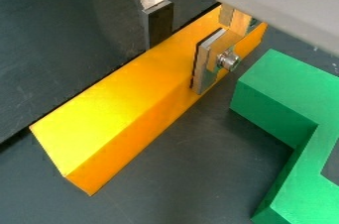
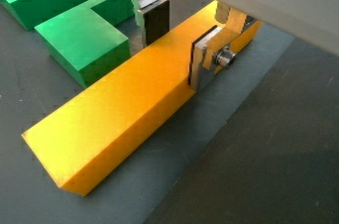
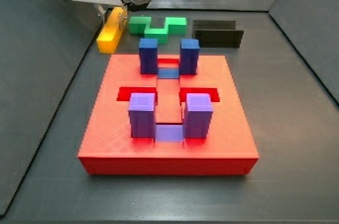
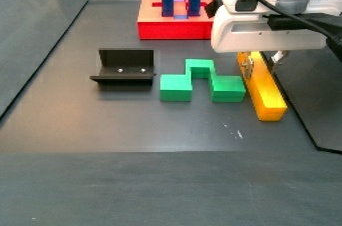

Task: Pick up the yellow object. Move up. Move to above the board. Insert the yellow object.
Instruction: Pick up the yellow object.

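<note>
While long yellow rectangular bar (image 2: 126,119) lay flat on dark surface (image 4: 120,130), claw (image 2: 181,32) straddled its middle, silver finger plates (image 1: 209,57) on both sides, closing on bar. Green notched block (image 4: 201,81) just beside. Large red slotted board (image 3: 166,119) well apart.

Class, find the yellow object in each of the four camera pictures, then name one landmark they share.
Wrist view: yellow object runs diagonally, between the gripper fingers.
Wrist view: yellow object again diagonal, fingers astride it.
Side view: upper left, beyond the board.
Side view: right, under the gripper.
Shared landmark: the green block beside it.
</note>
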You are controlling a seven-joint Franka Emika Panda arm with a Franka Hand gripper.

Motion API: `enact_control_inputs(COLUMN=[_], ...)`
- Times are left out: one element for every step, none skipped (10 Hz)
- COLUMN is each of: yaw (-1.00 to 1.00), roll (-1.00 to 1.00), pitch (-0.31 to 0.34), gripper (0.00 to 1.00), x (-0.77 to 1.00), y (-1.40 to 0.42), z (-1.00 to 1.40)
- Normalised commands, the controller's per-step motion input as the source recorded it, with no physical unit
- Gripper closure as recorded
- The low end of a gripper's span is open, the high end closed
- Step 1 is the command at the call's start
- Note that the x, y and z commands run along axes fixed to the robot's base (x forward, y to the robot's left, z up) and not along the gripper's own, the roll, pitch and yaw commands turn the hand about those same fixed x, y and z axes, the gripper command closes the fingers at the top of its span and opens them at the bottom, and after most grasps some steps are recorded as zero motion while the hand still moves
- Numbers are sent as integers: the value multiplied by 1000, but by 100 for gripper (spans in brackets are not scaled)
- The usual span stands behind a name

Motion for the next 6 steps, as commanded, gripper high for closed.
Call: enact_control_inputs(yaw=[0, 0, 0, 0, 0, 0], roll=[0, 0, 0, 0, 0, 0], pitch=[0, 0, 0, 0, 0, 0], gripper=[100, 100, 100, 100, 100, 100], x=[0, 0, 0, 0, 0, 0], y=[0, 0, 0, 0, 0, 0], z=[0, 0, 0, 0, 0, 0])
